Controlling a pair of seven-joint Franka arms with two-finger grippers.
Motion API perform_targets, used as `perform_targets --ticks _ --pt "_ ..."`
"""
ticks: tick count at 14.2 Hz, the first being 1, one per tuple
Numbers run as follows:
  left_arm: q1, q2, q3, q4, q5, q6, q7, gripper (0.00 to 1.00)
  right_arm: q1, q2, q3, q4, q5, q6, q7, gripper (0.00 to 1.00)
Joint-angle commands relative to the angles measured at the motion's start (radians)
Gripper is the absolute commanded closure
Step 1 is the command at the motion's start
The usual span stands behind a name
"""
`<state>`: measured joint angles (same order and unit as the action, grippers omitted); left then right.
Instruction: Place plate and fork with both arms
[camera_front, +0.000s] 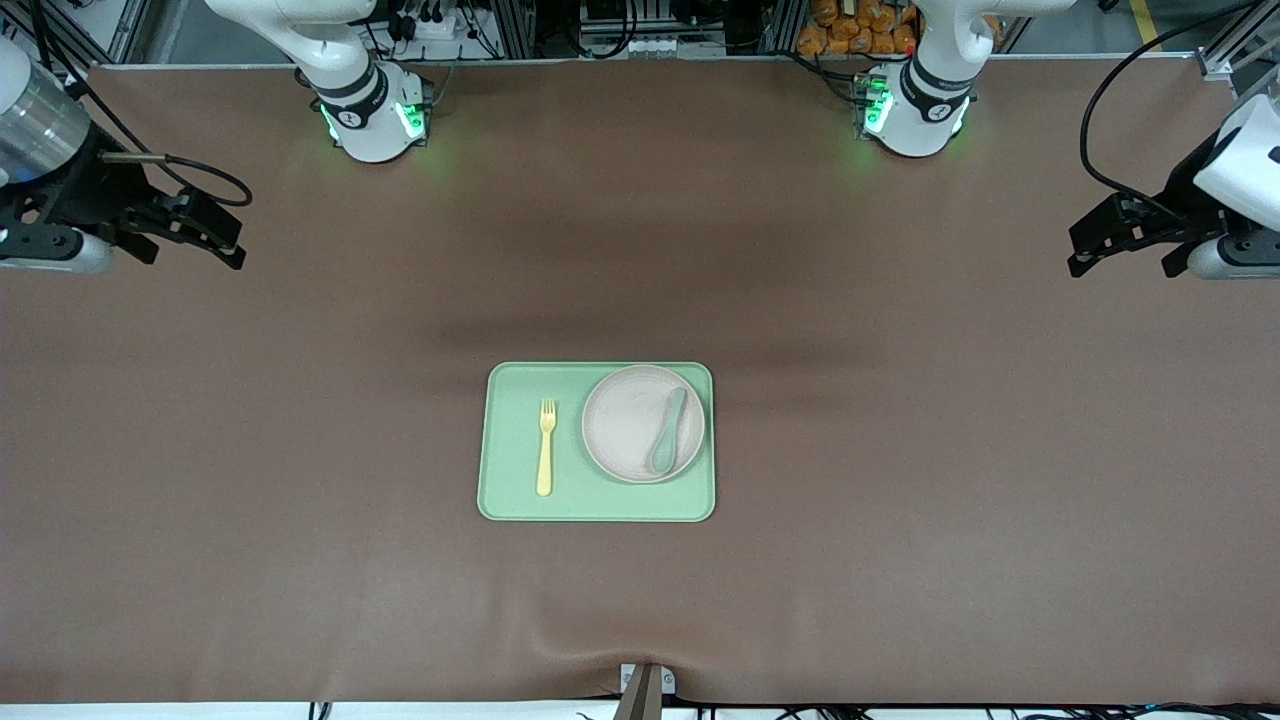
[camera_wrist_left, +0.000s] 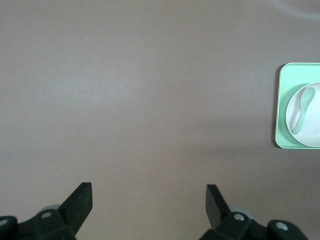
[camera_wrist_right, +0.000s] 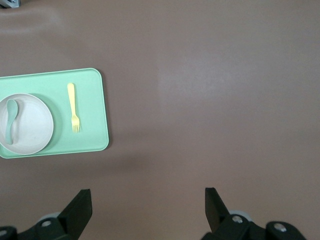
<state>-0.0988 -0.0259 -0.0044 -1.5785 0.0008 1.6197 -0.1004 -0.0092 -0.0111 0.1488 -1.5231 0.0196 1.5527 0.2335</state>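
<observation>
The pale speckled plate (camera_front: 643, 423) sits on the light-green tray (camera_front: 515, 460) at the table's middle, on the half toward the left arm's end. The pale-yellow fork (camera_front: 546, 447) lies on the tray beside the plate, toward the right arm's end. Plate (camera_wrist_right: 26, 123) and fork (camera_wrist_right: 73, 107) also show in the right wrist view; part of the plate (camera_wrist_left: 311, 115) shows in the left wrist view. My left gripper (camera_front: 1126, 257) is open and empty, up over the bare table at the left arm's end. My right gripper (camera_front: 190, 242) is open and empty, over the bare table at its end.
A grey-green spoon (camera_front: 668, 431) lies on the plate. The brown table mat (camera_front: 900, 480) spreads all round the tray. A small mount (camera_front: 645, 685) sits at the table's edge nearest the front camera.
</observation>
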Motion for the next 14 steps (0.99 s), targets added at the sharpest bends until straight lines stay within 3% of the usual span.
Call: perform_targets --ticks 1,6,14 --pt "0.004 -0.008 0.000 0.011 0.008 -0.023 0.011 0.00 -0.012 0.020 -0.017 0.041 0.000 -0.022 -0.031 0.00" --pt "0.001 -0.003 -0.003 0.045 0.019 -0.064 0.011 0.00 -0.012 0.020 -0.058 0.041 -0.003 -0.022 -0.146 0.00" --pt "0.001 -0.002 -0.005 0.046 0.021 -0.067 0.011 0.00 -0.015 0.020 -0.061 0.041 -0.004 -0.022 -0.160 0.00"
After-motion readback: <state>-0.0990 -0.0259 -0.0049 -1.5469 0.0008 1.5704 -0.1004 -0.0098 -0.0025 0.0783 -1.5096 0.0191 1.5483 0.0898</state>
